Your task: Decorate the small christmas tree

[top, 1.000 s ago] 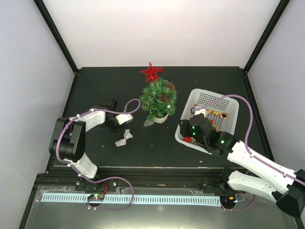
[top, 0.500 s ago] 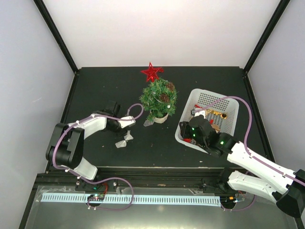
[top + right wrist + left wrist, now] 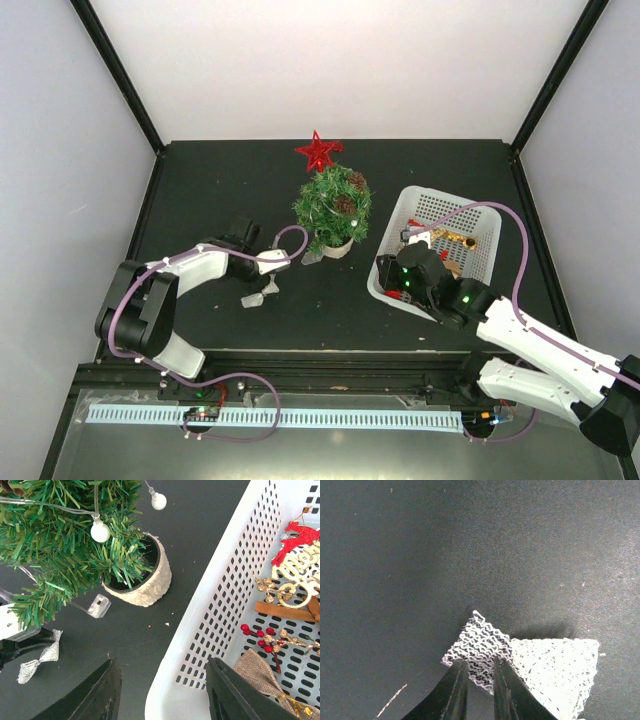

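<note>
On the table [image 3: 220, 190], the small christmas tree [image 3: 333, 205] stands upright beside the white basket [image 3: 440, 192]. The left hand [image 3: 479, 662] narrowly pinches a white mesh bow [image 3: 540, 667]; the right hand [image 3: 161, 664] hangs half-wide and empty over the basket's corner.

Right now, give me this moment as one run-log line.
left gripper: pinching white mesh bow on table | right gripper: open, empty, over white basket corner | small christmas tree: upright, light string on it

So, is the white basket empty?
No, the white basket holds a red berry sprig, a gold-lettered ornament and a burlap piece.
</note>
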Robot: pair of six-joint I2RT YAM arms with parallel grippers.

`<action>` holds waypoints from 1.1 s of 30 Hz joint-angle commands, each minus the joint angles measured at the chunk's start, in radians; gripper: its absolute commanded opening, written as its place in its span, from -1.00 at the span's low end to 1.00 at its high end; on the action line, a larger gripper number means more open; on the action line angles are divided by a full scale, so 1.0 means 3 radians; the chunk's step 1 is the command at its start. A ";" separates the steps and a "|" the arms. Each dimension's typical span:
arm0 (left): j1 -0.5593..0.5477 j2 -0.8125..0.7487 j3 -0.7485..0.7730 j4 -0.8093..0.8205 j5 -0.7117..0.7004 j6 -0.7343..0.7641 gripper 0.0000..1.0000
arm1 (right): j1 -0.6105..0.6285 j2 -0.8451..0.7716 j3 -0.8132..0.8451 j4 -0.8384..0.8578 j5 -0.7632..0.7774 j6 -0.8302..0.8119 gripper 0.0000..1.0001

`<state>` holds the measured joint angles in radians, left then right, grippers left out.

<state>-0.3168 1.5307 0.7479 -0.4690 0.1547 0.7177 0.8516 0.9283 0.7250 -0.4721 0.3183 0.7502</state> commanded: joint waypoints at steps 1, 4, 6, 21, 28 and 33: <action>-0.0037 0.0070 0.0001 -0.0134 0.0006 0.0076 -0.69 | -0.0008 -0.0046 0.0046 -0.0041 0.0070 0.0015 -0.02; -0.0038 0.0129 0.0046 -0.0223 0.0080 0.0092 -0.80 | -0.0006 -0.0059 0.0062 -0.0062 0.0074 0.0008 -0.02; -0.0038 0.0142 0.0061 -0.0236 0.0087 0.0083 -0.94 | -0.0007 -0.0074 0.0063 -0.0068 0.0072 0.0012 -0.02; 0.0037 -0.0584 0.0589 -0.0990 0.0681 -0.0445 -0.97 | -0.0004 -0.0224 0.0106 -0.0203 0.0041 -0.0070 -0.04; 0.0039 -0.0729 0.0538 -0.1117 0.0753 -0.0454 -0.94 | 0.0041 -0.0271 0.0093 -0.0230 -0.0121 -0.0121 -0.05; 0.0023 -0.0804 0.0269 -0.0978 0.0295 -0.0205 -0.14 | 0.0250 -0.0173 0.0158 -0.0372 -0.0016 -0.0096 -0.05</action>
<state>-0.3126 1.3106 0.8845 -0.7547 0.3275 0.6060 0.8829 0.8623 0.7345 -0.5400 0.2966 0.7303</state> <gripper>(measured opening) 0.337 0.475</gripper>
